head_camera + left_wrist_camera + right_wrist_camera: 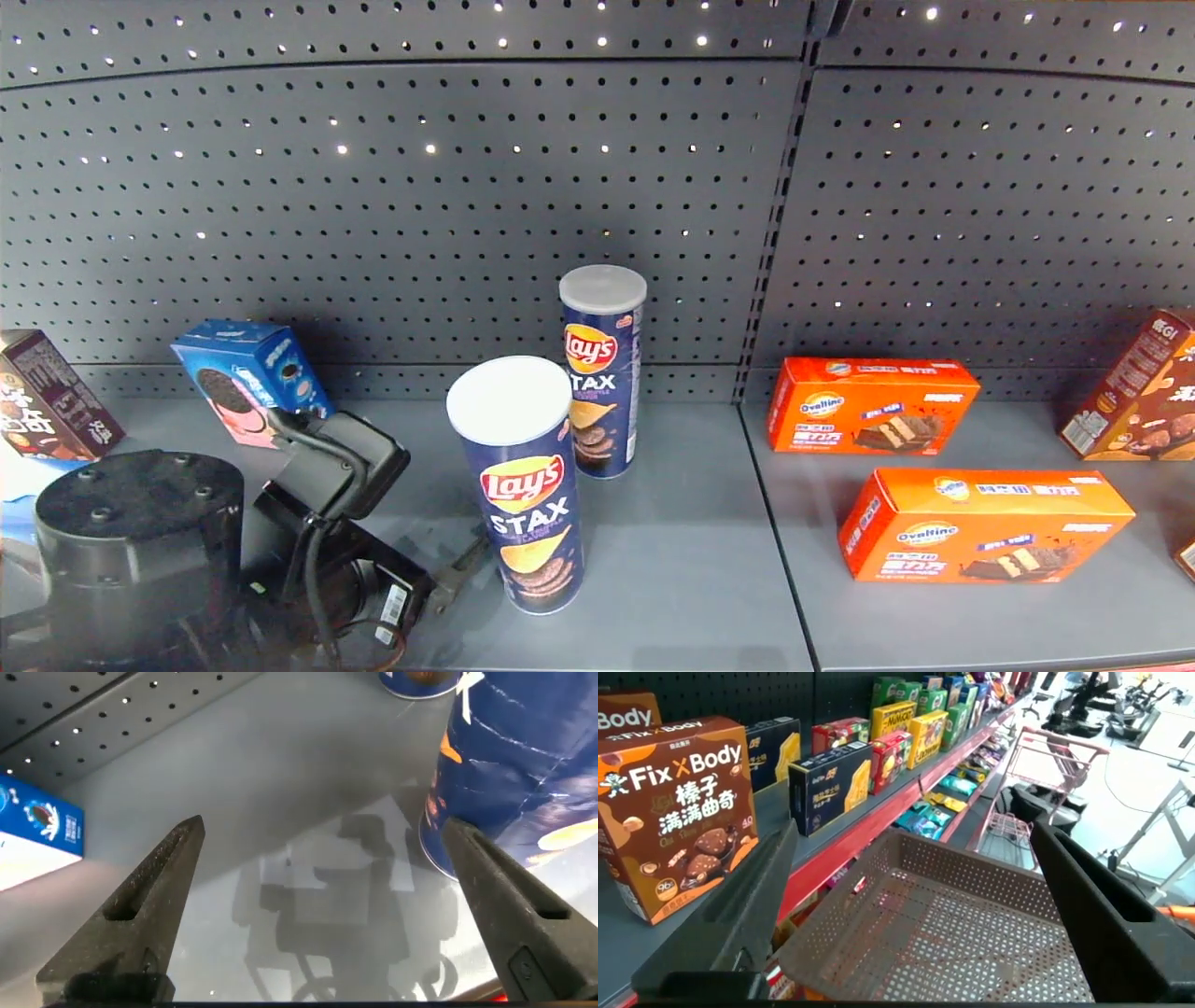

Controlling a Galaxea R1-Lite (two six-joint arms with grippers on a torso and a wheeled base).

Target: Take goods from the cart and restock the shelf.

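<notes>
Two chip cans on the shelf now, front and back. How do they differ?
The front can has a white lid; the rear can has a greyish one. The front can stands nearer the front of the shelf, beside the open left gripper; the rear can stands close to the pegboard. Both are upright, dark blue, same design.

Left gripper (322,826): its two dark fingers (154,882) are spread wide apart, with bare shelf between them.
Shelf (280,756): a grey surface showing a dim reflection of the arm.
Chips can (523,765): dark blue and upright, close against one finger; whether they touch cannot be told.
Second can (416,681): farther back, only its base in view.
Blue box (37,826): beyond the other finger, near the perforated back panel (65,709).
</notes>
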